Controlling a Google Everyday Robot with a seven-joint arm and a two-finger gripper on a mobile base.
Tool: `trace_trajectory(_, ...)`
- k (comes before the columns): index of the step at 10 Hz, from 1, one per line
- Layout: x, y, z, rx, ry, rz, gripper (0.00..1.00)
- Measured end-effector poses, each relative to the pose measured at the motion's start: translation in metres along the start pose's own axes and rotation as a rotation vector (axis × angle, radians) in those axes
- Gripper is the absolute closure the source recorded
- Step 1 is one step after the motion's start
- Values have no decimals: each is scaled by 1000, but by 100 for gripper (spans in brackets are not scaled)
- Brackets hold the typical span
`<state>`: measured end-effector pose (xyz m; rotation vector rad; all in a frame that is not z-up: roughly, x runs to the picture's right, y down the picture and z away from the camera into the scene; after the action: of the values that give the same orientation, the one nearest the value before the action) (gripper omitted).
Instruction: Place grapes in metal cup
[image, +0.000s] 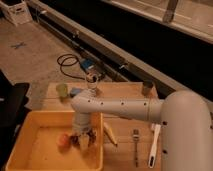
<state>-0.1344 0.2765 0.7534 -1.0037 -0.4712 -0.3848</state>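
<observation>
My gripper (83, 138) reaches down into the yellow bin (30, 125) at the table's front left. A small dark lumpy shape that looks like the grapes (75, 140) lies right at the gripper's tip, partly hidden by it. A round orange-pink fruit (62, 140) sits just left of it on the bin floor. The metal cup (147, 88), a dark grey cylinder, stands upright at the table's back right, far from the gripper.
A clear glass jar (92, 83) and a pale green cup (61, 90) stand at the back left of the wooden table (122, 97). A pale elongated item (109, 134), a fork (135, 145) and a white utensil (154, 146) lie right of the bin.
</observation>
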Motion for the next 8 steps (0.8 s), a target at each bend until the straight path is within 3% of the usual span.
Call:
trace_trajectory(1, 2, 0, 1, -2, 2, 12, 40)
trace_trajectory(5, 5, -1, 1, 3, 26, 43, 82)
trace_trajectory(7, 5, -1, -3, 26, 33, 50, 98)
trace_trajectory(8, 5, 0, -15, 51, 41, 59, 100)
